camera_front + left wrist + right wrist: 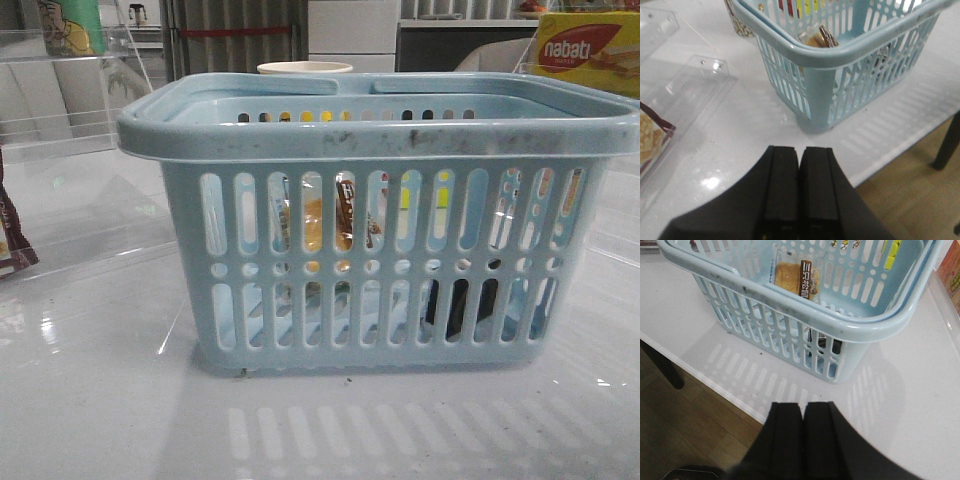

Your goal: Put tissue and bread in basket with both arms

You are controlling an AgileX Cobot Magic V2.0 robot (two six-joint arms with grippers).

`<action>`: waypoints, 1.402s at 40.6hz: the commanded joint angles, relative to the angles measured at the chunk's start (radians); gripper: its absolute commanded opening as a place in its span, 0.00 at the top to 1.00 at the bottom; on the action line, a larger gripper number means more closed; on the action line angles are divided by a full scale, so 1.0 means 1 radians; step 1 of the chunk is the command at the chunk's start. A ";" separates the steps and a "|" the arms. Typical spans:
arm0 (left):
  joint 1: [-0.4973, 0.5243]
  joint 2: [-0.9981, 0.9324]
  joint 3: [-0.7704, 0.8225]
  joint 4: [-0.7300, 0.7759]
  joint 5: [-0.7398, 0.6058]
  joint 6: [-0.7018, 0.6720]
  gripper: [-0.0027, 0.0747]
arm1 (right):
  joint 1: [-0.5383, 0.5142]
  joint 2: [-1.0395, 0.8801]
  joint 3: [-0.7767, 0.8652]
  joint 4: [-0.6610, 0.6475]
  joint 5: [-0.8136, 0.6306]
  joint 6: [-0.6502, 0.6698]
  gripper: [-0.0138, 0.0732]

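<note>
Bread (795, 277), golden-tan toast slices in a clear plastic packet with a dark printed label, lies inside the large light-blue slotted plastic basket (380, 125), which stands on the glossy white table (100, 400). The small, nearly black tissue pack (462, 305) sits low in the basket too, glimpsed through the side slots toward its right end. Both arms are outside the basket: the left gripper (799, 187) has its black fingers pressed together with nothing between them, near one basket corner, and the right gripper (802, 440) is likewise closed and empty near another corner. A yellow-and-red "nabati" box (585, 50) stands behind the basket at the far right, and a clear plastic tray (695, 90) lies on the table to the left.
</note>
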State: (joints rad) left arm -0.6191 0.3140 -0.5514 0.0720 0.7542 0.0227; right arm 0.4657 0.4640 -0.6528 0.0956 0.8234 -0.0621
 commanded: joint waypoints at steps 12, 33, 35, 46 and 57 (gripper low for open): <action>0.377 -0.259 0.381 -0.067 -0.659 -0.007 0.85 | 0.001 0.003 -0.026 -0.004 -0.067 -0.007 0.81; 0.556 -0.338 0.564 -0.094 -0.770 -0.007 0.85 | 0.001 0.003 -0.026 -0.004 -0.067 -0.007 0.81; 0.556 -0.338 0.564 -0.094 -0.773 -0.007 0.85 | 0.001 0.003 -0.026 -0.004 -0.067 -0.007 0.81; 0.556 -0.338 0.564 -0.094 -0.798 -0.007 0.85 | 0.001 0.003 -0.026 -0.004 -0.067 -0.007 0.81; 0.534 -0.338 0.564 -0.094 -0.854 -0.007 0.85 | 0.001 0.003 -0.026 -0.004 -0.067 -0.007 0.81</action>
State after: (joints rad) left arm -0.0671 -0.0047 0.0062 -0.0121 0.0132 0.0227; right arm 0.4657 0.4640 -0.6528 0.0956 0.8234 -0.0621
